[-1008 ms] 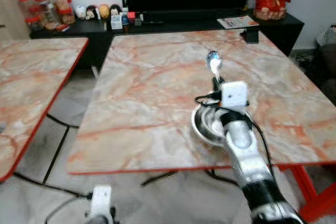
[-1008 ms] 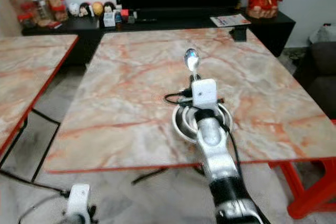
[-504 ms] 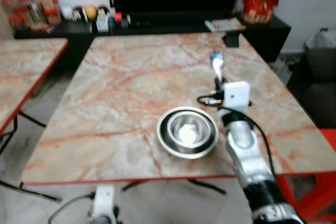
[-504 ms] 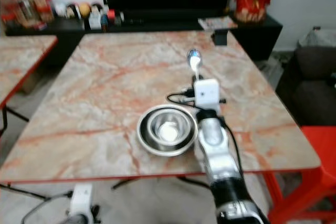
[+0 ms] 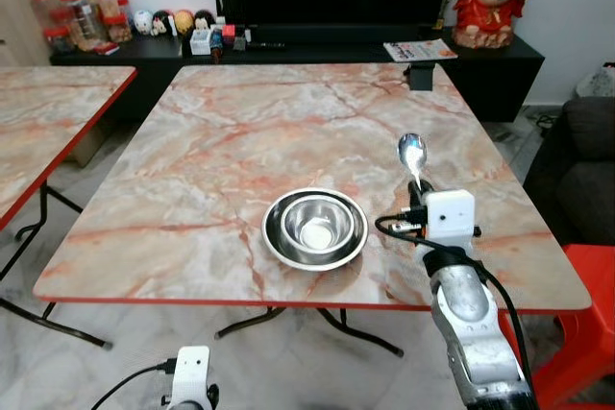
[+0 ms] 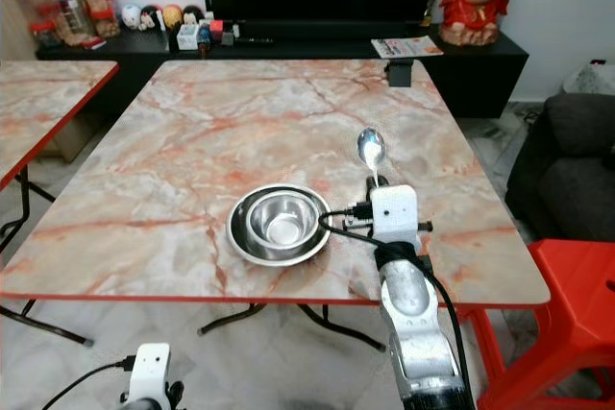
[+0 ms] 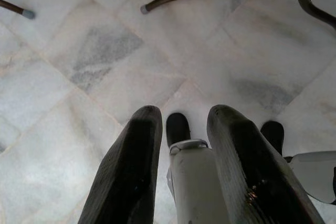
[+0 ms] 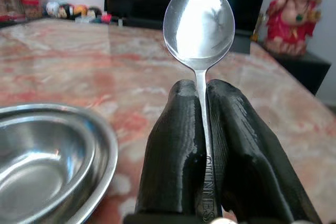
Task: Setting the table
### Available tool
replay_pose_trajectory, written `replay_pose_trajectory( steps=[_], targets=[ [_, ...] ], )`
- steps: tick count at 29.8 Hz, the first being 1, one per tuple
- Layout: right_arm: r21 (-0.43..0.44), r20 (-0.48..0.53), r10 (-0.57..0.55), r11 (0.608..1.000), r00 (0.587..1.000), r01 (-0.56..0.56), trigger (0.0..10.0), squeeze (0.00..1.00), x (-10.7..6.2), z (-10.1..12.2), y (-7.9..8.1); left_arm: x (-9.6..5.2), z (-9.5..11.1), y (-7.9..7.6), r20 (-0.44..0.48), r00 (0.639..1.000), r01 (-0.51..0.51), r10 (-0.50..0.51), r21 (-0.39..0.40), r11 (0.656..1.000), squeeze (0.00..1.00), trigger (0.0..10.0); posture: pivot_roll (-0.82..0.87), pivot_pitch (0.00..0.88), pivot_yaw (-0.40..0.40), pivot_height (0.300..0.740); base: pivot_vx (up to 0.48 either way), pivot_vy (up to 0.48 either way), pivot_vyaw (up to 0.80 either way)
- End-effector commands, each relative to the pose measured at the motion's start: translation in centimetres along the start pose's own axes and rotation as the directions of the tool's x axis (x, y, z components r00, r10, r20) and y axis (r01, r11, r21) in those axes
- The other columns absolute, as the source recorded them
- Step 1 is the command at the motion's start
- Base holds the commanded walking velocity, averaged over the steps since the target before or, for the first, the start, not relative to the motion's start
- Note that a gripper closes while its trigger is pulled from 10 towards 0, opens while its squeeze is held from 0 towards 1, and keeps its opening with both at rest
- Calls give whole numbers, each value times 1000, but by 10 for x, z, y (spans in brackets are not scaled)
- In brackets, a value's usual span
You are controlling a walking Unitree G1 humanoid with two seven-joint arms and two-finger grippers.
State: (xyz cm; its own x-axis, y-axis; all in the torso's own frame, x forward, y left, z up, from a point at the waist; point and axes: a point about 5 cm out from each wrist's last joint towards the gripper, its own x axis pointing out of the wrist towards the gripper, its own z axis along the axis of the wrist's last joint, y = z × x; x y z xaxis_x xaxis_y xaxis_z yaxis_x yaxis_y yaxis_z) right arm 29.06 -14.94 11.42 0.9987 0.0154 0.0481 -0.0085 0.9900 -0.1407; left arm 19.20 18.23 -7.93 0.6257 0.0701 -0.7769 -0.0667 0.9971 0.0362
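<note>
Our right gripper [image 8: 202, 129] has its jaws clamped on the spoon [image 8: 199, 22], bowl end up, just beside the steel bowl [image 5: 315, 228] on the marble table [image 5: 221, 141]. Our left gripper [image 7: 181, 145] hangs low over the floor [image 7: 79, 51], jaws apart.

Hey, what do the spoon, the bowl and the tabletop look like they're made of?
Spoon, pinched in the right gripper: polished metal, likely stainless steel; its bowl mirrors the room.
Bowl: also shiny metal, probably steel, with bright glare inside and a thin rolled rim.
Tabletop: pinkish marble pattern with orange veins, glossy; the thin red edge suggests laminate rather than stone, though I can't be certain.
</note>
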Motion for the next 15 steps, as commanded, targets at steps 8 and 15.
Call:
replay_pose_trajectory(
  steps=[8,15],
  targets=[
    [-3,-73,-11,1000,997,11,10000,0,11,-3,-2,0,1,6,-1,1000,-4,4,8,1000,0,10000,-121,0,14,740,0,0,0],
    [10,-151,5,1000,989,-3,10000,0,23,-10,3,0,0,5,-8,1000,1,-1,3,1000,0,10000,-110,0,11,740,0,0,0]
  ],
)
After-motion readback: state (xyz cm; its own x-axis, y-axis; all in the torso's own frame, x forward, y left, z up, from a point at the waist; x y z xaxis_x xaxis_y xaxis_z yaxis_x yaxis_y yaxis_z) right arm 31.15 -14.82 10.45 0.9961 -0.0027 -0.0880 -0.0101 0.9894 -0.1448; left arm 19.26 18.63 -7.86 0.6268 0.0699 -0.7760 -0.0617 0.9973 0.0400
